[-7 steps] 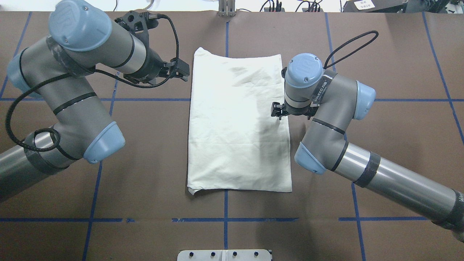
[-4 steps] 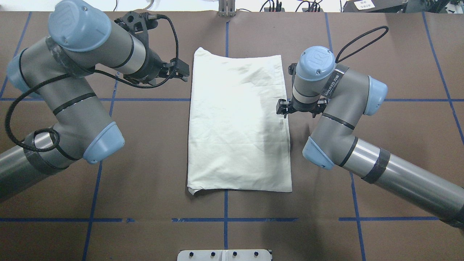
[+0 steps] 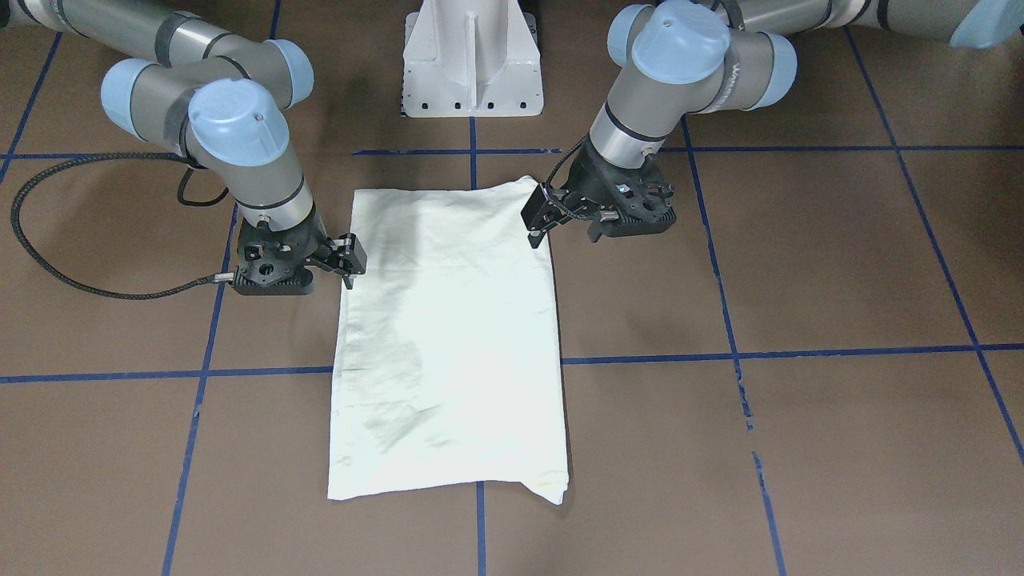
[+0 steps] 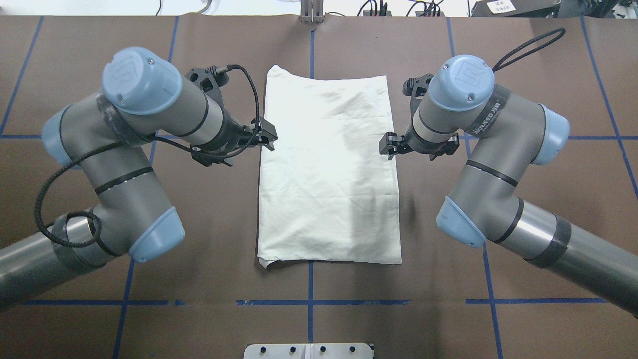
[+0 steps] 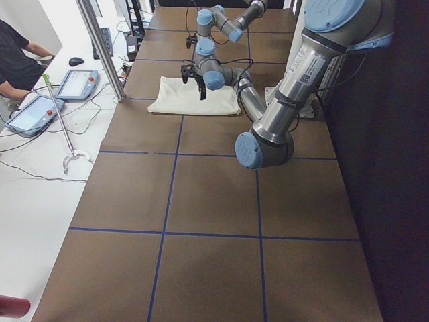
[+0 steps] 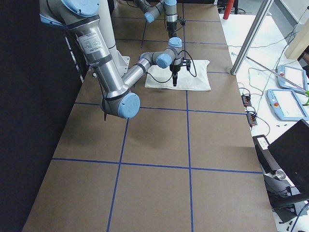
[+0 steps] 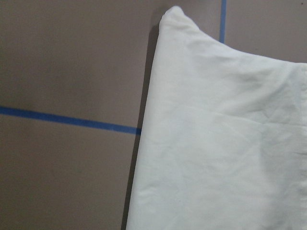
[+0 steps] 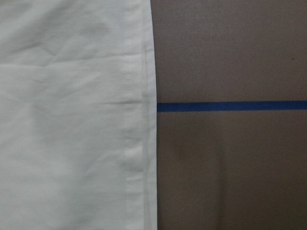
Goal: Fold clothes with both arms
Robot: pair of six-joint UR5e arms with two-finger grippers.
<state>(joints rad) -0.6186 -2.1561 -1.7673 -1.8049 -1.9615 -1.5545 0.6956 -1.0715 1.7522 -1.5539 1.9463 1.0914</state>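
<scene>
The shirt (image 4: pixel 329 174) lay folded into a tall plain rectangle at the centre of the brown tabletop (image 4: pixel 523 239), its long edges running from twelve to six o'clock in the overhead view, with no print showing. One near corner at about seven o'clock was slightly turned up.

The left arm (image 4: pixel 124 149) came in from eight o'clock, bent sharply at the elbow, its forearm angled toward three o'clock. The left tool (image 4: pixel 266 135) hung at the shirt's nine o'clock edge, tips pointing at the cloth, in the upper half of that side. Its fingers were wide open and held nothing, though whether they touched the fabric could not be told.

The right arm (image 4: pixel 498 164) entered from four o'clock, elbow folded, wrist turned toward nine o'clock. The right tool (image 4: pixel 388 144) sat at the shirt's three o'clock edge, roughly level with the other one, so the two faced each other across the cloth. Its fingers also appeared wide open and empty.

Each wrist camera showed only a shirt edge over the tabletop and a strip of blue tape (image 8: pixel 230 106).
</scene>
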